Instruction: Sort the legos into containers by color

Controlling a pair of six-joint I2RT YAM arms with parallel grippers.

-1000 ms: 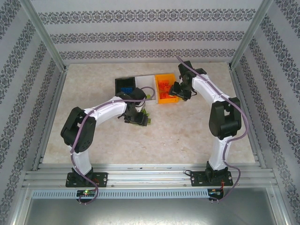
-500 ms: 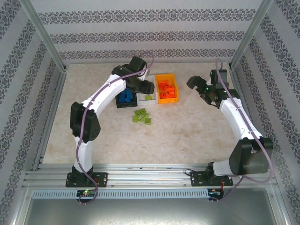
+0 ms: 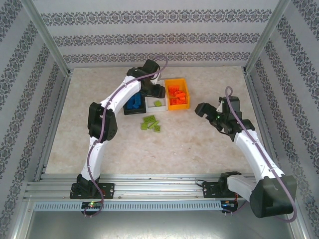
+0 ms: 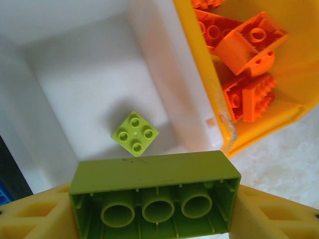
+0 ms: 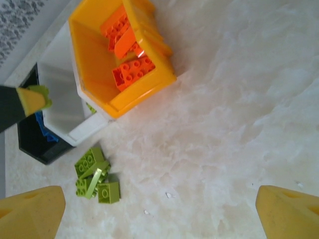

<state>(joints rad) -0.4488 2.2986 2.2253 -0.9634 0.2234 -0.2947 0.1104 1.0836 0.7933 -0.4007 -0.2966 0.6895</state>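
- Black bin (image 5: 35,149), to the left of the left gripper (image 4: 154,199), holds blue bricks (image 3: 133,103).
- The left gripper is clamped on a long lime green brick (image 4: 154,174). The brick's long axis spans from finger to finger and its hollow underside faces the wrist camera.
- The relation that matters: the white bin (image 4: 149,59) lies straight below the held brick, so my judgement is that letting go should drop it inside.
- One small square green brick (image 4: 134,133) lies on the white bin's floor, just ahead of the held one.
- Orange bin (image 4: 192,55) touches the white bin on the gripper's right and holds a heap of orange-red bricks (image 4: 249,50).
- Loose green bricks (image 5: 94,174) lie on the table near the bins, behind the left gripper on its base side. The left arm is clearly nearer to them.
- The right gripper (image 5: 159,211) hangs spread wide and empty, well apart from the bins, with the green pile ahead and to its left.
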